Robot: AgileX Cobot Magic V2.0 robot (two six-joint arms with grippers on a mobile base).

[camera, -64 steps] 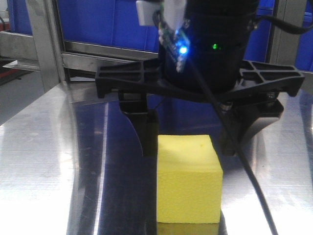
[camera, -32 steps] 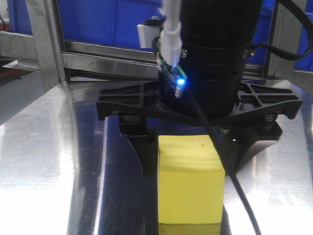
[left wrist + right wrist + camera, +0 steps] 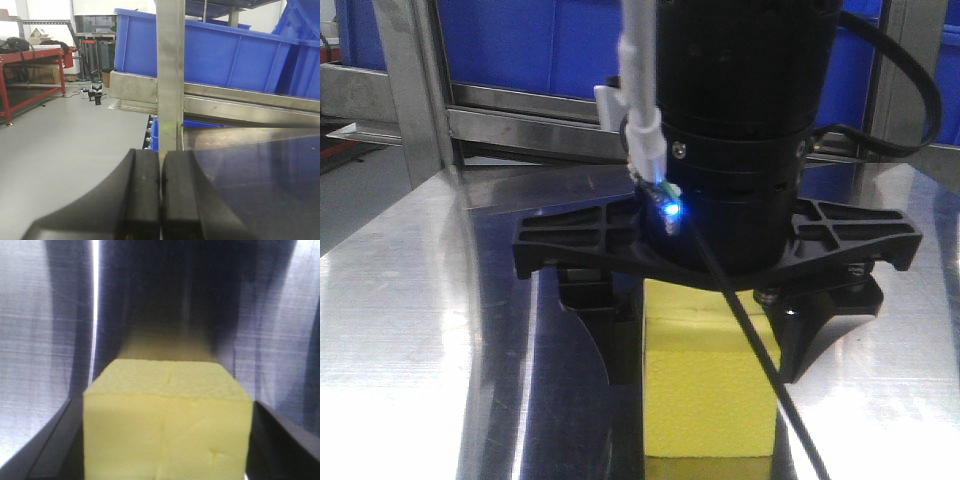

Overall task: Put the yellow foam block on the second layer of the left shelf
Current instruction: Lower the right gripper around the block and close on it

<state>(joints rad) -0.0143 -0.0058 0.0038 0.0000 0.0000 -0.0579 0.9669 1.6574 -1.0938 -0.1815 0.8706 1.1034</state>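
Both right-arm jaws flank the yellow foam block [image 3: 167, 435] closely.

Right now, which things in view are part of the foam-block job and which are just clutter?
Job:
yellow foam block, standing on the steel table
right gripper, open, one finger on each side of the block

Lying about:
left gripper, shut, holding nothing
blue bins
steel upright
red bench, far background
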